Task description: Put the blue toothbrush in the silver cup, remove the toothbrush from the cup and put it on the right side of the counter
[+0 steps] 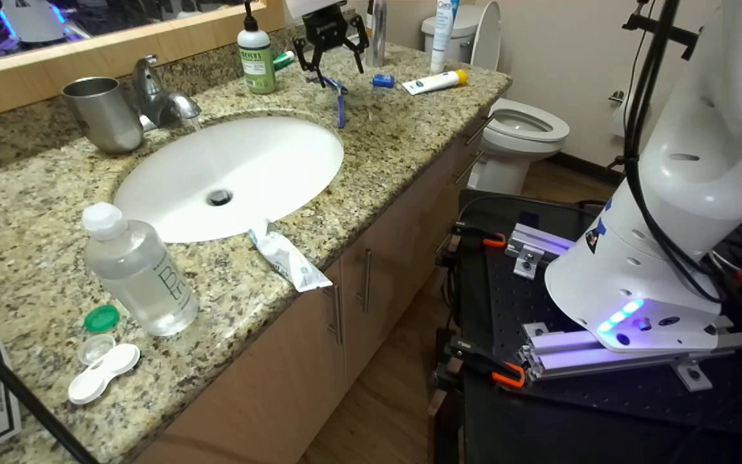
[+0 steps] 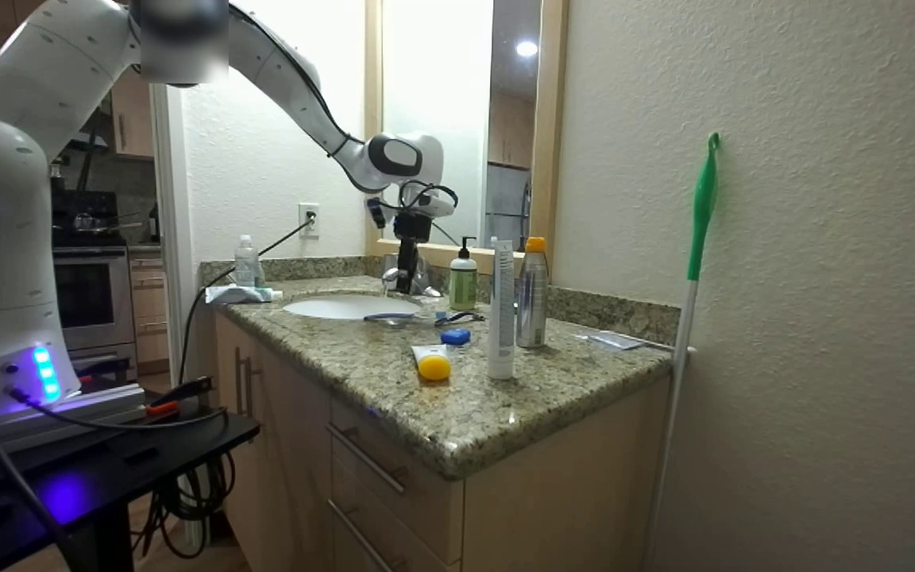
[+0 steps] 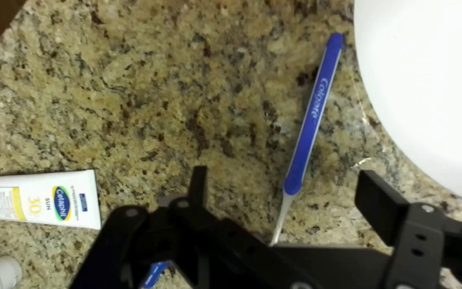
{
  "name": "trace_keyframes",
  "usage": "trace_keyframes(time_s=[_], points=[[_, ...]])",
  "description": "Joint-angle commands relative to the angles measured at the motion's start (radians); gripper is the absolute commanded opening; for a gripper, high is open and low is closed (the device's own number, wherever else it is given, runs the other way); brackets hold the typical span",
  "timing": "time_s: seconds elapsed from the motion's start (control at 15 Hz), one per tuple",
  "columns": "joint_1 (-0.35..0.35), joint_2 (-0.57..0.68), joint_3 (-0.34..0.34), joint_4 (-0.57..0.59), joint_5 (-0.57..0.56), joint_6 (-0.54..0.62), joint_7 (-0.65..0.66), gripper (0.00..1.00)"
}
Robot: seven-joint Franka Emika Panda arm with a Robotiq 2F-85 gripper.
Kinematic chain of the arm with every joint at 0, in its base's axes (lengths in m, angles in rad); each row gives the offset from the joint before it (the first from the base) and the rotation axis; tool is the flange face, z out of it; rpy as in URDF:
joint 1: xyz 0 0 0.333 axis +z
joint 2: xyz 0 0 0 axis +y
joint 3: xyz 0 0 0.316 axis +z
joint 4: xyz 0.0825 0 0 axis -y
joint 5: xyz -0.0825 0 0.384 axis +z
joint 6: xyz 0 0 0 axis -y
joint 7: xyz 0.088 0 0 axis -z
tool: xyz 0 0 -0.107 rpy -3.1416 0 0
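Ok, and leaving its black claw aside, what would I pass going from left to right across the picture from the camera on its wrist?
White Cetaphil tube → partly hidden blue object → blue toothbrush → white sink.

Brushed-metal cup (image 1: 104,117), glossy granite counter (image 2: 378,357)

The slim blue toothbrush (image 3: 308,132) lay flat on the speckled granite table (image 1: 397,142). The silver cup (image 1: 104,119) stood upright, well apart.
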Motion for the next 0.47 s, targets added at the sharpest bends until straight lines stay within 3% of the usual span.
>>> trace_keyframes(time_s=[0.0,0.2,0.27,0.4], points=[[0.031,-0.251,-0.010,-0.216,-0.086,0.065,-0.028,1.00],[0.023,-0.431,-0.001,-0.337,-0.140,0.156,-0.032,1.00],[0.010,-0.292,0.011,-0.196,-0.115,0.072,-0.005,1.00],[0.005,-0.389,0.015,-0.265,-0.126,0.101,-0.014,1.00]])
